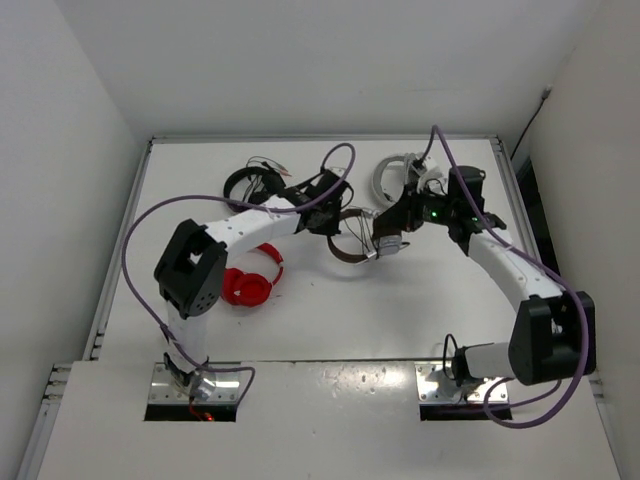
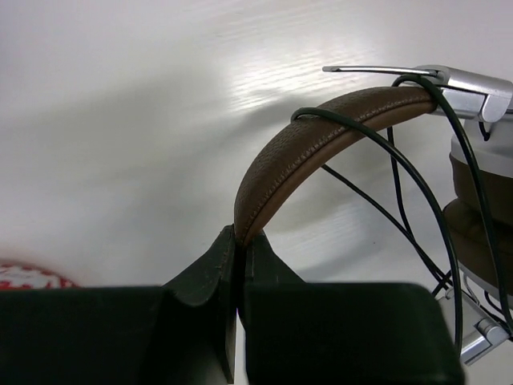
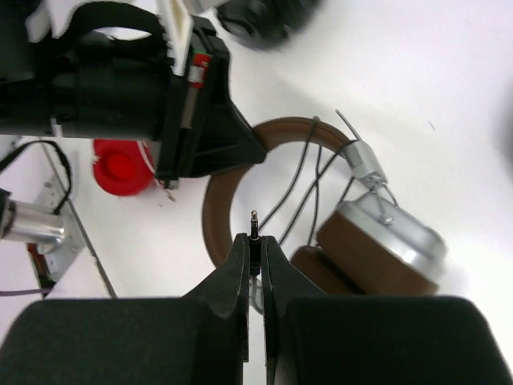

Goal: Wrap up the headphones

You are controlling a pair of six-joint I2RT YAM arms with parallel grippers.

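Observation:
The headphones (image 1: 345,256) have a dark brown headband (image 2: 321,136) and silver ear cups (image 3: 385,237), and sit mid-table between my two grippers. My left gripper (image 2: 240,241) is shut on the headband and holds it up on edge; in the top view it (image 1: 325,220) is left of the headphones. The thin black cable (image 2: 417,184) runs in several strands over the headband near one ear cup (image 2: 481,184). My right gripper (image 3: 255,245) is shut on the cable's jack plug (image 3: 254,226) just above the headband (image 3: 215,210); in the top view it (image 1: 388,236) is on the right.
Red headphones (image 1: 250,286) lie left of the work area and show in the right wrist view (image 3: 120,167). Black headphones (image 1: 250,185) lie at the back left and white-grey headphones (image 1: 392,175) at the back right. Purple arm cables loop over the table.

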